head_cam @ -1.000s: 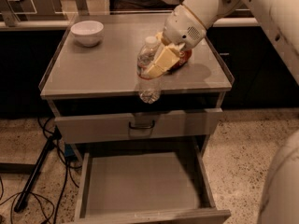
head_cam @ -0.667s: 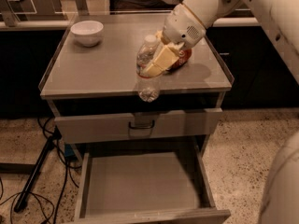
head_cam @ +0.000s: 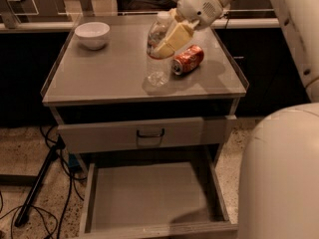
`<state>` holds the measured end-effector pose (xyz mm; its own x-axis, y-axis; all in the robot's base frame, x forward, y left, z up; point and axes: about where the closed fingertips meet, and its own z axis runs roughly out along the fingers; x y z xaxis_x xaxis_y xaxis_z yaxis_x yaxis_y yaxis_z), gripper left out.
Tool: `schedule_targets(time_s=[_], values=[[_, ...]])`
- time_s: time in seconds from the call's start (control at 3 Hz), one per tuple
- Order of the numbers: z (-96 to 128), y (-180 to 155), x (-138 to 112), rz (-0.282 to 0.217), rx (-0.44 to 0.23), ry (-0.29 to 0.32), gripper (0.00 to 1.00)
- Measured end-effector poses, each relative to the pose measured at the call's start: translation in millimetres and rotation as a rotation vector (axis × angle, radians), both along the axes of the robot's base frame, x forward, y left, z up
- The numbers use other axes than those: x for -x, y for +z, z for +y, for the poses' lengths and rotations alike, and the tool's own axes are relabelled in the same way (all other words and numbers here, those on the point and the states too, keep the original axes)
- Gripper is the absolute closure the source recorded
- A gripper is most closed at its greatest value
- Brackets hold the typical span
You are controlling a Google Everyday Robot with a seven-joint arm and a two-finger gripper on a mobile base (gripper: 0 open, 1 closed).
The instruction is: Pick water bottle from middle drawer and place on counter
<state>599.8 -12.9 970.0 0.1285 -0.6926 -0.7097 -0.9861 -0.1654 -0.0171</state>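
The clear water bottle (head_cam: 158, 54) with its white cap stands upright over the counter (head_cam: 104, 73), its base at or just above the surface near the front middle. My gripper (head_cam: 172, 39) is shut on the bottle's upper body, its pale fingers (head_cam: 175, 36) wrapping it from the right. Below, the middle drawer (head_cam: 149, 198) is pulled wide open and its grey floor holds nothing.
An orange-red soda can (head_cam: 188, 59) lies on its side just right of the bottle. A white bowl (head_cam: 92, 35) sits at the counter's back left. A shut drawer front with a black handle (head_cam: 150, 133) sits above the open drawer. Cables and a stand leg (head_cam: 37, 183) lie on the floor at left.
The bottle has moved up and back with my gripper, from hanging over the counter's front edge to standing upright above the counter surface beside the can.
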Motion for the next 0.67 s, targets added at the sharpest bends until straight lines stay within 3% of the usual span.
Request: schedule_targets(time_s=[0.33,0.67], values=[[5.7,19.3,-17.2,-0.047,-0.024,-0.015,1.0],[19.4,14.2,-28.6,-0.038,-0.065,-0.011,1.0]])
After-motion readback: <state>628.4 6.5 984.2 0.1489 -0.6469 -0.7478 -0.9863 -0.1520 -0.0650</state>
